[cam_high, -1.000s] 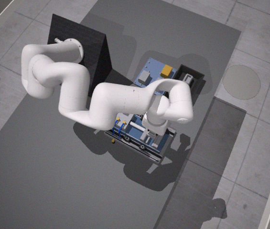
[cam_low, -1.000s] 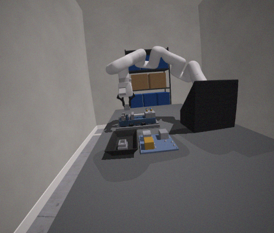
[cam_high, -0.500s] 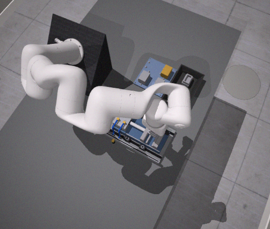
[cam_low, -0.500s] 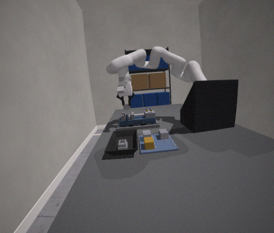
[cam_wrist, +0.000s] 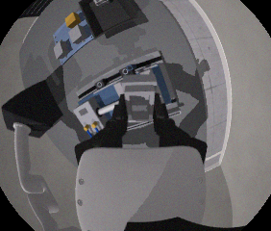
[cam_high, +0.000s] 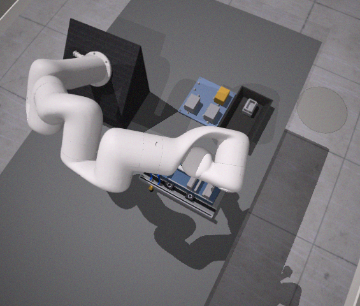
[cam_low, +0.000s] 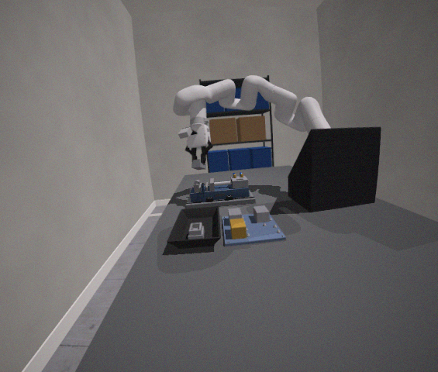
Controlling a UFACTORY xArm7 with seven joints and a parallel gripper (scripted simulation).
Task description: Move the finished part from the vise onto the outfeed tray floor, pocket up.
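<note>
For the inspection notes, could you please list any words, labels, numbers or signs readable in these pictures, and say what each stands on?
None can be read: no text shows on the brown cardboard boxes, the blue bins, the black outfeed tray, the blue vise or the white arm's gripper, shut on the grey finished part.

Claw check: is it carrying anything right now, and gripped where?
Yes. The claw is shut on the small grey finished part, its black fingers pressing two opposite side faces, lifted above the blue vise.
</note>
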